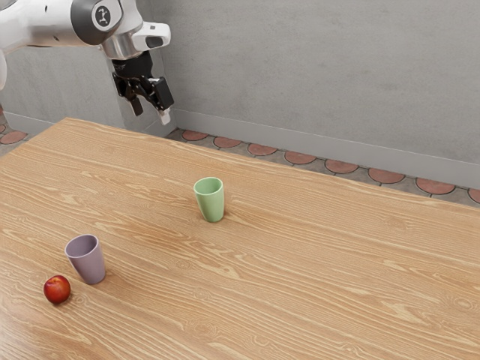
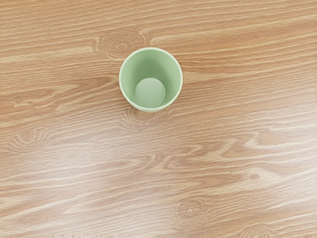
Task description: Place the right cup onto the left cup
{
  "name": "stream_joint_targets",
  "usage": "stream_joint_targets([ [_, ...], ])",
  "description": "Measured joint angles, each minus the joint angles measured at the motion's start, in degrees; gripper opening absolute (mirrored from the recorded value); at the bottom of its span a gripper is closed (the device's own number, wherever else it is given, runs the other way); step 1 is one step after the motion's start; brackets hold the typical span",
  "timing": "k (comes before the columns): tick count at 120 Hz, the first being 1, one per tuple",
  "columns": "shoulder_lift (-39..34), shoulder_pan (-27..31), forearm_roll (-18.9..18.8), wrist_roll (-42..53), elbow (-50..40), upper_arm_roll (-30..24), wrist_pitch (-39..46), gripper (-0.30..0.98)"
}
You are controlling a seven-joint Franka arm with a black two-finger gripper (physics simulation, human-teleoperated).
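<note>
Green cup and purple cup, both set upright on the wooden table, well apart from each other. Had the two fingers of the gripper spread apart, with a gap between them. Hung the gripper up high, tips pointing down, in the exterior view's upper left. Was well away from both cups. Came in from the exterior view's left with the white arm, then bent down at the wrist. Had a round badge on the arm, with a small shape inside, too tiny to read. In the wrist view, looked down from above, right into the green cup, at its round rim and its pale bottom. Farther out, in the exterior view, came to the purple cup, closer to the camera and more to the view's left than the green one. Found a round red fruit just beside the purple cup. Past the table, saw a plain gray wall and reddish floor tiles along the foot of it.
</note>
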State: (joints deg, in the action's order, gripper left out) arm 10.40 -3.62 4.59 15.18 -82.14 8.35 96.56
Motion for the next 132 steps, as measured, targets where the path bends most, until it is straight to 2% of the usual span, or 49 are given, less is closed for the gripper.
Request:
stream_joint_targets([
  [36, 1.2, 0.0, 0.0, 0.0, 0.2, 0.0, -0.3, 0.69],
  [61, 14.0, 0.1, 0.5, 0.0, 10.0, -0.6, -0.1, 0.69],
  [76, 19.9, 0.2, 0.7, 0.1, 11.9, -0.2, 2.4, 0.69],
  [99, 26.5, 1.4, 0.9, 0.3, 14.7, -0.1, 6.8, 0.69],
  [132, 32.5, 2.8, 1.0, 0.5, 16.0, -0.3, 12.2, 0.69],
])
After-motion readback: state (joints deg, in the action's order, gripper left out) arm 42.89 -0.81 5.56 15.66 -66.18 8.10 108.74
